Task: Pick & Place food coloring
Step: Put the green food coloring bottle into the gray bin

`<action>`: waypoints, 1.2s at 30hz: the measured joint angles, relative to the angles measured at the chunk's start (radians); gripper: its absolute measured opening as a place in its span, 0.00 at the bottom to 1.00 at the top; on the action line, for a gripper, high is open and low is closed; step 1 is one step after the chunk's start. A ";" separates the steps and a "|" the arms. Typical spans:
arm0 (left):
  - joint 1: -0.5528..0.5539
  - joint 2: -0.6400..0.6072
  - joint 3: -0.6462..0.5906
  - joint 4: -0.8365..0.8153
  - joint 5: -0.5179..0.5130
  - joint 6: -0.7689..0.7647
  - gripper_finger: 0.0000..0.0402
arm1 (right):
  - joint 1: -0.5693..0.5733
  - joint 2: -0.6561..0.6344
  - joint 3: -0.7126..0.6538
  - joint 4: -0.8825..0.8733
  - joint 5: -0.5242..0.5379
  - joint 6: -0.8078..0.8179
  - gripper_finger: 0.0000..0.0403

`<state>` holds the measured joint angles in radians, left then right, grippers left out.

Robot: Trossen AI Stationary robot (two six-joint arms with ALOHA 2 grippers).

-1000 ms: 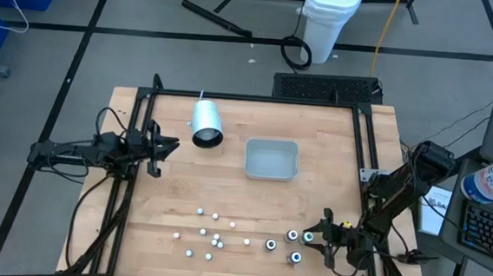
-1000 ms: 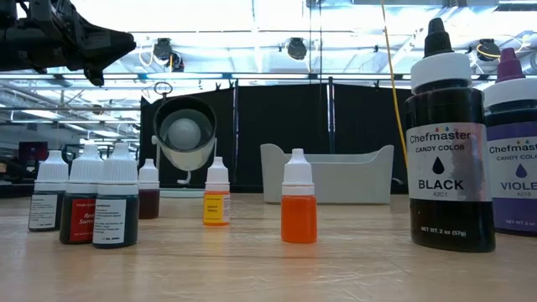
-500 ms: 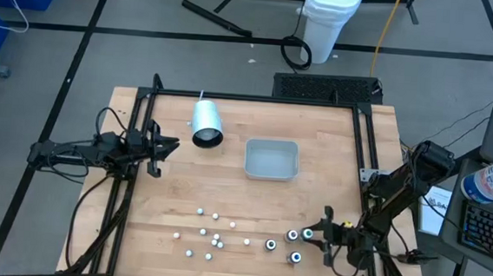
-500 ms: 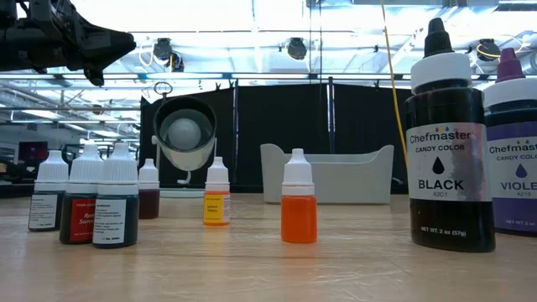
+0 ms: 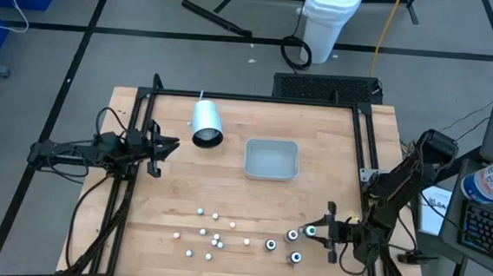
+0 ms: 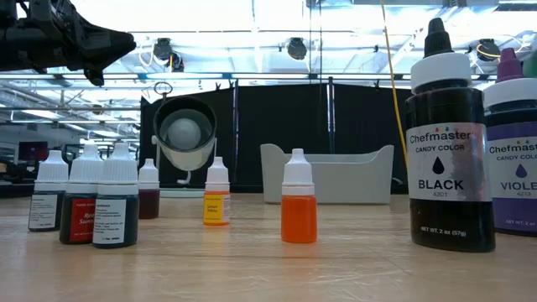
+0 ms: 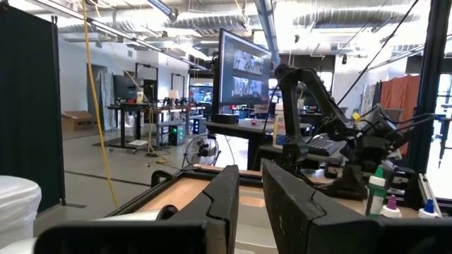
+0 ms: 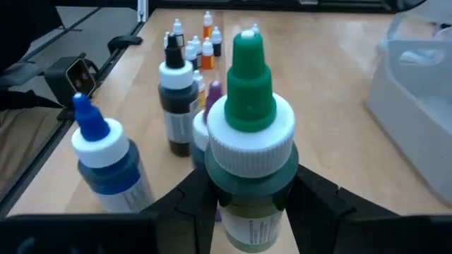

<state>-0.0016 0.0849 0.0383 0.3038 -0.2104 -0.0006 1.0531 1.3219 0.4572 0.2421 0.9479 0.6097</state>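
Note:
The food coloring stands near the table's near edge. Three dark bottles with coloured tops (image 5: pixel 293 235) are grouped at the right, and several small white-capped bottles (image 5: pixel 209 236) are scattered to their left. My right gripper (image 5: pixel 320 231) is shut on a green-topped bottle (image 8: pixel 250 120). Beside that one stand a blue-topped bottle (image 8: pixel 106 156) and a black-topped one (image 8: pixel 175 92). In the low view the green top (image 6: pixel 530 64) peeks in beside the violet bottle (image 6: pixel 513 151). My left gripper (image 5: pixel 166 145) hangs slightly open and empty over the table's left side. My right gripper pinches the green-topped bottle by its body just below the white collar (image 8: pixel 248 185), one finger (image 8: pixel 189 197) on each side. It comes in about level from the table's right. The bottle stays upright. Its base shows at the bottom of the picture, but I cannot tell whether it is lifted.
A white cup (image 5: pixel 206 123) lies on its side at the far left of the table, mouth toward the near edge. A clear grey tray (image 5: pixel 272 159) sits mid-table. A black metal frame (image 5: pixel 361 137) borders the table. A black bottle (image 6: pixel 446 143) stands close to the low camera.
My right arm has raised its elbow and drawn its gripper slightly toward the far edge with the green-topped bottle. That bottle's top now shows at the right edge of the low view, where it did not before.

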 joint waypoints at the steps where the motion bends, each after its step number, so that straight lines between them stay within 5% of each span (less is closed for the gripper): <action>1: 0.000 0.000 0.000 0.000 0.000 0.000 0.18 | 0.000 -0.017 0.000 -0.019 0.009 -0.005 0.33; 13: 0.000 0.000 0.000 0.000 0.000 0.000 0.18 | -0.038 -0.279 0.000 -0.105 0.126 -0.251 0.33; 22: 0.000 0.000 0.000 0.000 0.000 0.000 0.18 | -0.184 -0.477 0.000 -0.086 0.177 -0.500 0.33; 36: 0.000 0.000 0.000 0.000 -0.001 0.018 0.18 | -0.578 -0.547 0.000 0.117 -0.055 -0.831 0.33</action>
<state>-0.0016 0.0849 0.0383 0.3035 -0.2115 0.0170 0.4750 0.7747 0.4574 0.3596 0.8927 -0.2214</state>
